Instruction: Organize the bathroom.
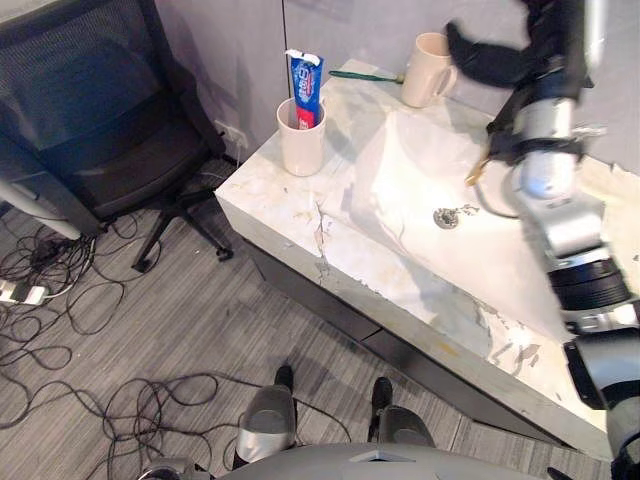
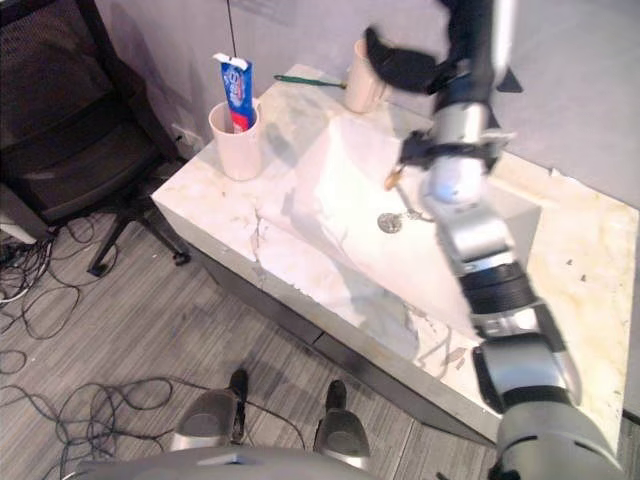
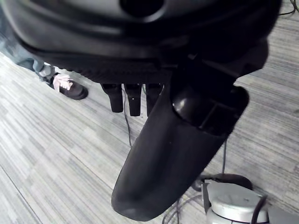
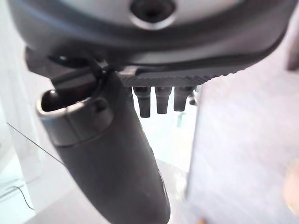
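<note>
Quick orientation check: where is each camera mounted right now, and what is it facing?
Left eye view: on the head, looking down at the marble sink counter, cup with toothpaste, mug; right hand raised by the mug.
Right eye view: beside it, same scene, shifted slightly.
Left wrist view: along the left hand, facing floor.
Right wrist view: along the right hand's thumb and fingers, facing pale surfaces.

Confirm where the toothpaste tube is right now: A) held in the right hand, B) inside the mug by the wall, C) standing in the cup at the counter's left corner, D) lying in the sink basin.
C: the toothpaste tube stands upright in the cup at the counter's left corner, apart from the mug and the right hand.
</note>
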Controlling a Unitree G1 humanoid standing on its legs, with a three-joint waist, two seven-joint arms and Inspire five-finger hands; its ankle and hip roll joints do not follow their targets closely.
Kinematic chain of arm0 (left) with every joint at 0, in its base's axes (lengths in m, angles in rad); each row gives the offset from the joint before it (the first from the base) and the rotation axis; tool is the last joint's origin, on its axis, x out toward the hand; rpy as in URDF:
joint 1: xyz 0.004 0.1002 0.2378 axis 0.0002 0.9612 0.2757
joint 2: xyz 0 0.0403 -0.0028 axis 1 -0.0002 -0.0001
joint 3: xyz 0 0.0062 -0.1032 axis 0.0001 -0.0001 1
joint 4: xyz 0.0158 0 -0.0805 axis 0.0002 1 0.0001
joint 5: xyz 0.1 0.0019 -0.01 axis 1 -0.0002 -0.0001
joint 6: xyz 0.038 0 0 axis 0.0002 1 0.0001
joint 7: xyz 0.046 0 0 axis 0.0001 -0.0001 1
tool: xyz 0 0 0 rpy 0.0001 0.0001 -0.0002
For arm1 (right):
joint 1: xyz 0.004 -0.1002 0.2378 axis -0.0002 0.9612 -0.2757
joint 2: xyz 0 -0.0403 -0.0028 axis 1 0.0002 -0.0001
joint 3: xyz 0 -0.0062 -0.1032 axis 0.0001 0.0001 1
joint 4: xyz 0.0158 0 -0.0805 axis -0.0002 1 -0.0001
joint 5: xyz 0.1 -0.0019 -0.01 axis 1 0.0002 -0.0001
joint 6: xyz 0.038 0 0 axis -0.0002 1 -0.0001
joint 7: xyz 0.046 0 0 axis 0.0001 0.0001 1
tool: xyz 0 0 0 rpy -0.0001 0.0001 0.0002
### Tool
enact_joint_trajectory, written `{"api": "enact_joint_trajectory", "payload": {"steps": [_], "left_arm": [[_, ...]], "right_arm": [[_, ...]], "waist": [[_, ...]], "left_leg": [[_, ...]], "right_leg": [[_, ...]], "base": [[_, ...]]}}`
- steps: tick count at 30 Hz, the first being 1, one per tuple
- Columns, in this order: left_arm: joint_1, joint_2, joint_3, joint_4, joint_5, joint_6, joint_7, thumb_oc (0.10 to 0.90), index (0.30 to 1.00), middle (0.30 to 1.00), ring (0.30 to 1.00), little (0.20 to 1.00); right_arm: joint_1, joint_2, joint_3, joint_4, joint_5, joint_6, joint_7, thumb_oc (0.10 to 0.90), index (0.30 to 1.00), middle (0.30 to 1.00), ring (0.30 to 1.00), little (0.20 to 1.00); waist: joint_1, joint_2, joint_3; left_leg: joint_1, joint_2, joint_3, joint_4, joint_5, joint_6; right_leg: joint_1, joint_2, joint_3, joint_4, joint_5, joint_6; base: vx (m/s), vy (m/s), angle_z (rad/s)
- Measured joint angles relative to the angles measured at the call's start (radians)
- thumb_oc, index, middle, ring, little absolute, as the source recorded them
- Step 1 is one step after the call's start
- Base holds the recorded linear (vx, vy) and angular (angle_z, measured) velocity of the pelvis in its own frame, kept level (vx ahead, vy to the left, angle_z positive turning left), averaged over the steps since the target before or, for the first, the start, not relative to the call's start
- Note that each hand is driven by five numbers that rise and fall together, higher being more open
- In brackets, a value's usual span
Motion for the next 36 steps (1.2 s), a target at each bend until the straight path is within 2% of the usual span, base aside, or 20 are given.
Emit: {"api": "enact_joint_trajectory", "payload": {"steps": [2,6,9,10,13,15,17,18,20,21,22,26,31,36], "left_arm": [[0.003,0.002,0.009,-0.006,-0.001,-0.028,0.004,0.800,0.900,0.900,0.900,0.900],[0.008,0.012,0.005,-0.012,-0.002,-0.044,0.006,0.800,0.900,0.900,0.900,0.900],[0.006,0.012,0.003,-0.020,-0.005,-0.049,0.005,0.800,0.900,0.900,0.900,0.900],[0.004,0.013,-0.004,-0.020,-0.008,-0.051,0.005,0.800,0.900,0.900,0.900,0.900],[0.016,0.010,-0.005,-0.020,-0.023,-0.052,0.004,0.800,0.900,0.900,0.900,0.900],[0.033,0.011,-0.003,-0.020,-0.048,-0.056,0.004,0.800,0.900,0.900,0.900,0.900],[0.042,0.009,-0.005,-0.020,-0.050,-0.063,0.002,0.800,0.900,0.900,0.900,0.900],[0.062,0.006,-0.004,-0.018,-0.055,-0.066,0.001,0.800,0.900,0.900,0.900,0.900],[0.061,0.011,-0.001,-0.018,-0.058,-0.069,0.003,0.800,0.900,0.900,0.900,0.900],[0.065,0.013,0.000,-0.018,-0.058,-0.071,0.003,0.800,0.900,0.900,0.900,0.900],[0.075,0.011,-0.002,-0.019,-0.061,-0.070,0.001,0.800,0.900,0.900,0.900,0.900],[0.073,0.008,0.005,-0.005,-0.082,-0.075,-0.005,0.800,0.900,0.900,0.900,0.900],[0.064,0.011,0.009,-0.004,-0.083,-0.093,-0.023,0.800,0.900,0.900,0.900,0.900],[0.055,0.012,0.008,0.010,-0.086,-0.091,-0.033,0.800,0.900,0.900,0.900,0.900]], "right_arm": [[0.002,-0.126,-0.050,0.007,0.039,0.002,-0.021,0.800,0.900,0.900,0.900,0.900],[0.004,-0.179,-0.156,0.046,0.041,0.004,-0.110,0.800,0.900,0.900,0.900,0.900],[0.032,-0.242,-0.193,0.120,0.036,0.027,-0.164,0.800,0.900,0.900,0.900,0.900],[0.084,-0.292,-0.222,0.180,0.018,0.033,-0.190,0.800,0.900,0.900,0.900,0.900],[0.145,-0.295,-0.314,0.267,-0.002,0.075,-0.272,0.800,0.900,0.900,0.900,0.900],[0.269,-0.303,-0.409,0.338,-0.003,0.077,-0.332,0.800,0.900,0.900,0.900,0.900],[0.297,-0.303,-0.434,0.369,0.000,0.098,-0.364,0.800,0.900,0.900,0.900,0.900],[0.344,-0.303,-0.489,0.408,0.001,0.118,-0.413,0.800,0.900,0.900,0.900,0.900],[0.503,-0.307,-0.594,0.442,0.000,0.101,-0.428,0.800,0.900,0.900,0.900,0.900],[0.537,-0.306,-0.612,0.471,0.003,0.105,-0.431,0.800,0.900,0.900,0.900,0.900],[0.538,-0.300,-0.622,0.494,0.024,0.130,-0.441,0.800,0.900,0.900,0.900,0.900],[0.665,-0.222,-0.794,0.518,0.110,0.148,-0.516,0.800,0.900,0.900,0.900,0.900],[0.710,-0.189,-0.819,0.584,0.154,0.166,-0.543,0.800,0.900,0.900,0.900,0.900],[0.733,-0.189,-0.824,0.745,0.203,0.183,-0.533,0.800,0.900,0.900,0.900,0.900]], "waist": [[-0.007,-0.017,-0.014],[-0.051,-0.045,-0.046],[-0.072,-0.048,-0.069],[-0.075,-0.049,-0.083],[-0.099,-0.045,-0.089],[-0.105,-0.039,-0.094],[-0.113,-0.035,-0.096],[-0.144,-0.019,-0.102],[-0.148,-0.012,-0.106],[-0.145,-0.012,-0.106],[-0.147,-0.015,-0.104],[-0.188,-0.001,-0.112],[-0.219,0.005,-0.119],[-0.217,0.001,-0.124]], "left_leg": [[0.016,0.000,0.007,-0.016,0.000,0.000],[0.031,0.002,0.025,-0.025,-0.002,0.000],[0.033,0.003,0.042,-0.024,-0.011,0.004],[0.031,0.001,0.047,-0.033,-0.010,0.005],[0.041,0.001,0.062,-0.041,-0.011,0.005],[0.047,0.003,0.067,-0.046,-0.011,0.005],[0.048,0.004,0.072,-0.049,-0.012,0.005],[0.048,0.004,0.076,-0.060,-0.011,0.003],[0.054,0.010,0.082,-0.070,-0.010,0.002],[0.061,0.011,0.082,-0.079,-0.008,0.000],[0.072,0.012,0.093,-0.089,-0.007,-0.002],[0.108,0.014,0.123,-0.134,0.000,-0.004],[0.149,0.012,0.144,-0.187,0.014,-0.004],[0.153,0.013,0.147,-0.201,0.023,-0.012]], "right_leg": [[0.010,0.004,0.001,-0.011,0.001,0.000],[0.013,0.007,0.014,-0.020,0.004,-0.001],[0.013,0.007,0.030,-0.038,0.008,-0.003],[0.013,0.005,0.032,-0.048,0.010,-0.004],[0.009,0.007,0.051,-0.053,0.015,-0.003],[0.014,0.010,0.056,-0.063,0.020,0.004],[0.012,0.011,0.059,-0.067,0.021,0.003],[0.010,0.012,0.060,-0.080,0.029,0.005],[0.014,0.019,0.066,-0.086,0.034,0.005],[0.015,0.021,0.067,-0.085,0.034,0.005],[0.012,0.024,0.078,-0.087,0.034,0.005],[0.018,0.029,0.102,-0.103,0.034,0.005],[0.030,0.033,0.121,-0.121,0.034,0.006],[0.021,0.036,0.122,-0.121,0.038,0.010]], "base": [[0.01,0.016,-0.07],[0.01,0.019,-0.15],[-0.03,0.021,-0.16],[-0.01,0.033,-0.14],[-0.02,0.031,-0.14],[-0.02,0.016,-0.12],[-0.01,0.010,-0.11],[-0.01,0.010,-0.07],[0.00,0.000,0.00],[0.00,0.004,-0.16],[-0.01,0.004,-0.34],[0.01,0.025,-0.24],[0.00,0.018,-0.12],[0.00,0.001,-0.01]]}}
